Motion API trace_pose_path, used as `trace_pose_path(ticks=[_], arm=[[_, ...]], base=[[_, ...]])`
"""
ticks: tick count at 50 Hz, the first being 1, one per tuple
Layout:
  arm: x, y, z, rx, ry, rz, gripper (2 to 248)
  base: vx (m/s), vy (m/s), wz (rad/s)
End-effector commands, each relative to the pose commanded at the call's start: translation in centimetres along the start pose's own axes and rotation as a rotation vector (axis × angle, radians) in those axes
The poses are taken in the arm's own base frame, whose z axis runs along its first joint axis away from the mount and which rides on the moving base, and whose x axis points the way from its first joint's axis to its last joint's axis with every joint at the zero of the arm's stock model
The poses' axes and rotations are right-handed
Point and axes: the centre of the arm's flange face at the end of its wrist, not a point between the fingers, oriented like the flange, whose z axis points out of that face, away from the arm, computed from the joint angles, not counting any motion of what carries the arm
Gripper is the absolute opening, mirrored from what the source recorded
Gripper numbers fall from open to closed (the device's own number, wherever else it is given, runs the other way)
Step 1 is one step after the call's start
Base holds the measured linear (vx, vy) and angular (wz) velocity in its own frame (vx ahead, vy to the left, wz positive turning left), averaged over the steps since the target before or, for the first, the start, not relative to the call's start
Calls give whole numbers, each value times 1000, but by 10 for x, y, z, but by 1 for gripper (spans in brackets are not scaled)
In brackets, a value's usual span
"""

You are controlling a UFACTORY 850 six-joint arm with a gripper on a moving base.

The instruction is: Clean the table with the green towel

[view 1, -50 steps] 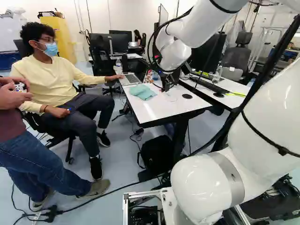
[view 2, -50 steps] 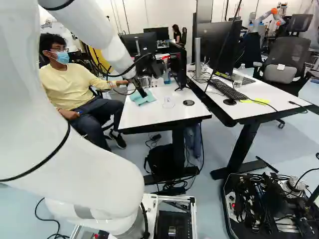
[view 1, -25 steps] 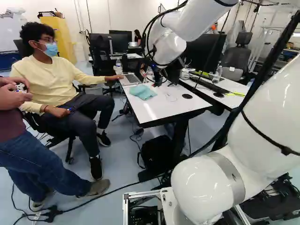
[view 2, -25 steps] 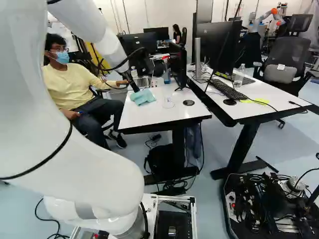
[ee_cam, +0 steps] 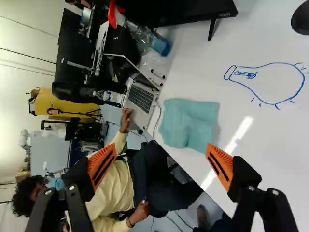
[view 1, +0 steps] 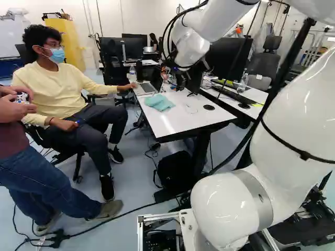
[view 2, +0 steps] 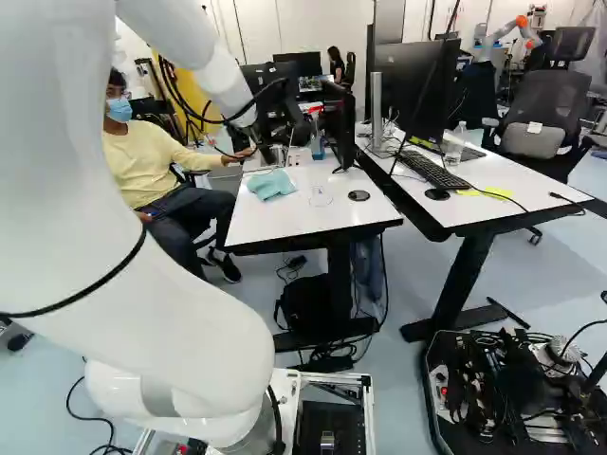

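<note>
Lifted and drawn away from the soft blue-green cloth towel (view 1: 159, 102) since the earlier frame, the black gripper (view 1: 180, 84) is now held by the jointed white arm (view 1: 207, 23) over the far part of the glossy white tabletop (view 1: 180, 121) in the left base view. The towel is left lying where it was, near the side edge, with an open silver laptop (view 1: 145, 88) placed beyond it.

In the right base view, the towel is shown slightly crumpled on the tabletop, clear of the gripper. A flat round black disc (view 2: 358, 195) is set nearer the dark upright monitor (view 2: 339, 128).

In the wrist view, the fingers, faced with ribbed orange pads (ee_cam: 219, 165), are spread wide apart, with nothing clamped by them. The towel is seen ahead of them, untouched, its cloth loosely folded. Beside it, a light bulb is drawn in blue line (ee_cam: 270, 83) on the tabletop. Two slim markers (ee_cam: 157, 74) and a clear bottle with a blue base (ee_cam: 160, 44) are seen beyond it.
</note>
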Motion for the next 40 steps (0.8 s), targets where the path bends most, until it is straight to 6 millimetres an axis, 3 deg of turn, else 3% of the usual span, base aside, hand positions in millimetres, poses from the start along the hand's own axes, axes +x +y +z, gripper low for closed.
trace_pose_path(ticks=[25,40], arm=[[36,14,52,-85,29,-216,247],[35,18,77,-116,5,-373,247]], base=[[0,0,0],[0,0,0]])
